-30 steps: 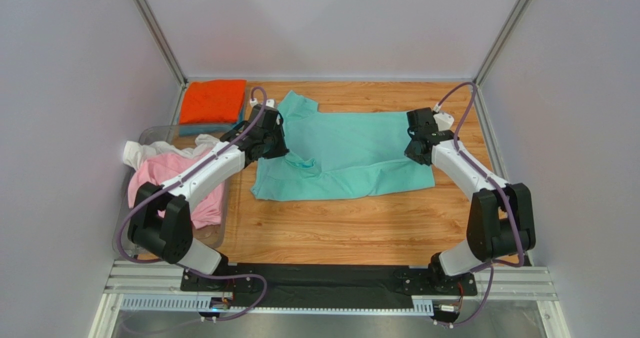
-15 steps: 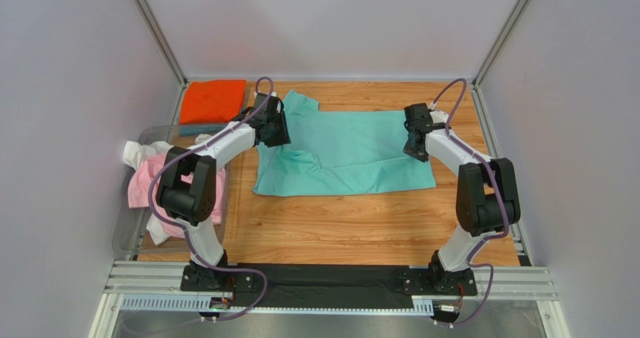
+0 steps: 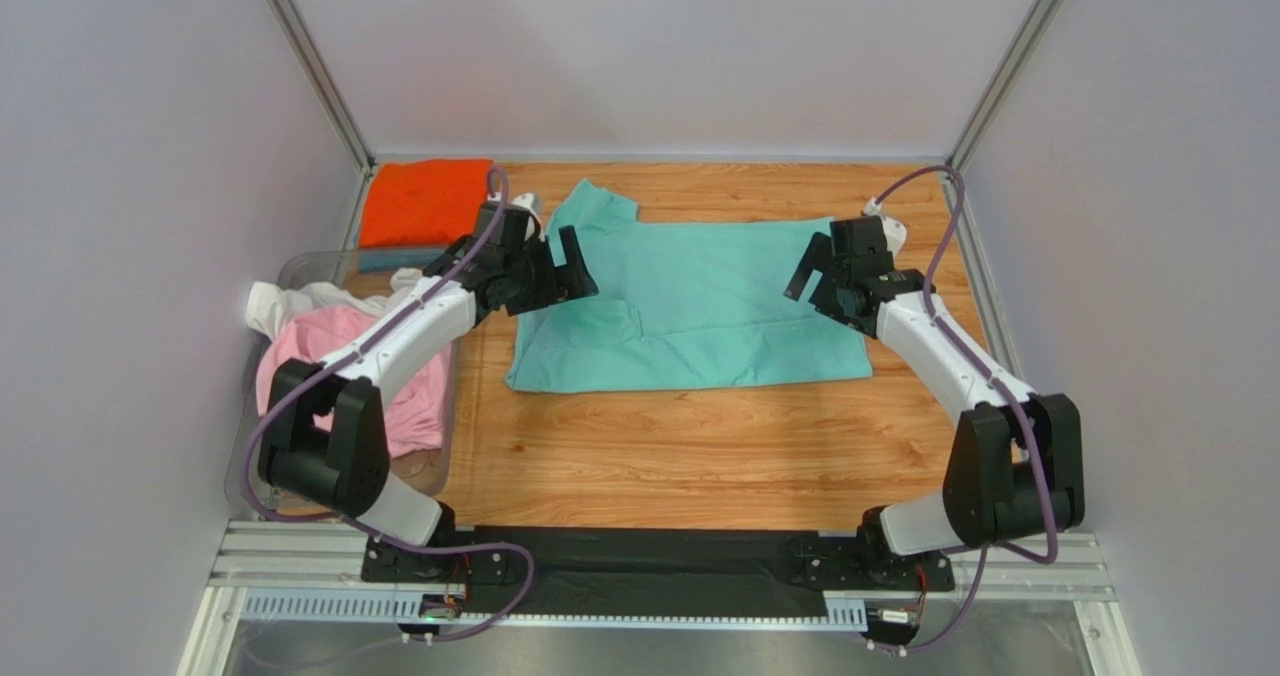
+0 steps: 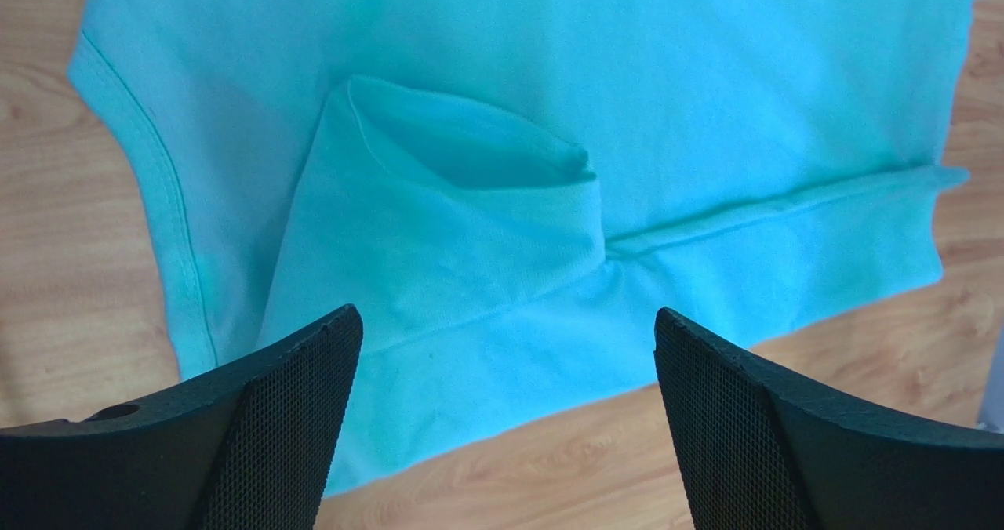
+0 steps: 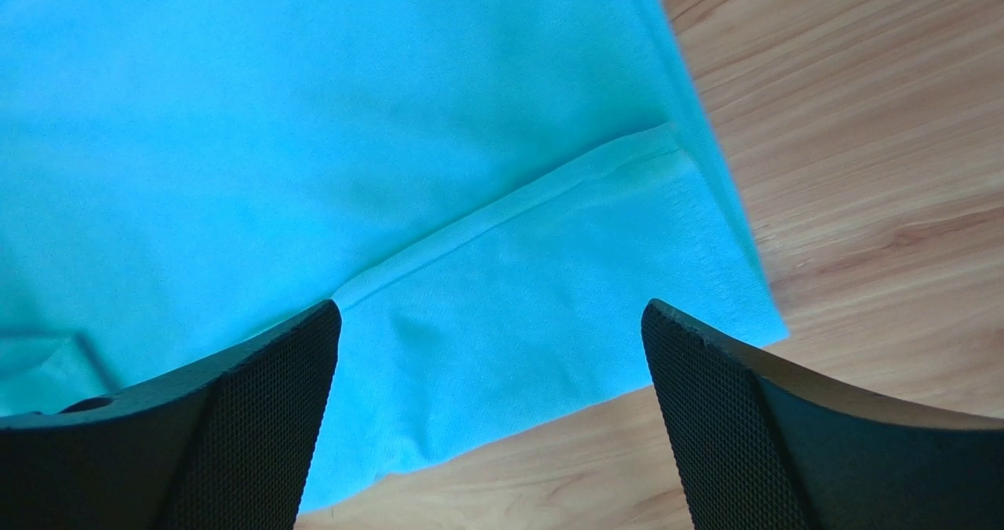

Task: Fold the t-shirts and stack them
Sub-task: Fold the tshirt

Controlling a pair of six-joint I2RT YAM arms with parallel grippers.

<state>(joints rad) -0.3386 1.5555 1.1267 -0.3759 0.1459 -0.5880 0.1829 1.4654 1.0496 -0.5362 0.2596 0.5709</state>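
Observation:
The mint-green t-shirt [image 3: 684, 309] lies flat on the wooden table, its near half folded up over itself. My left gripper [image 3: 568, 268] hovers open above its left side. In the left wrist view the gripper [image 4: 507, 424] has nothing between its jaws, and the shirt's folded sleeve [image 4: 448, 224] lies below. My right gripper [image 3: 807, 268] hangs open over the shirt's right edge. The right wrist view shows that gripper [image 5: 489, 418] empty above the doubled hem [image 5: 530, 283]. A folded orange t-shirt [image 3: 425, 201] sits at the back left on a teal-blue one [image 3: 388, 259].
A clear bin [image 3: 301, 268] at the left edge holds a crumpled pink t-shirt [image 3: 323, 349] and a white one [image 3: 274, 309]. Bare wood [image 3: 676, 451] stretches between the green shirt and the arm bases. Grey walls close in the table on three sides.
Both grippers have gone from shut to open and let go of the mint-green shirt. The fold now lies flat, and both grippers have stayed at about the same height.

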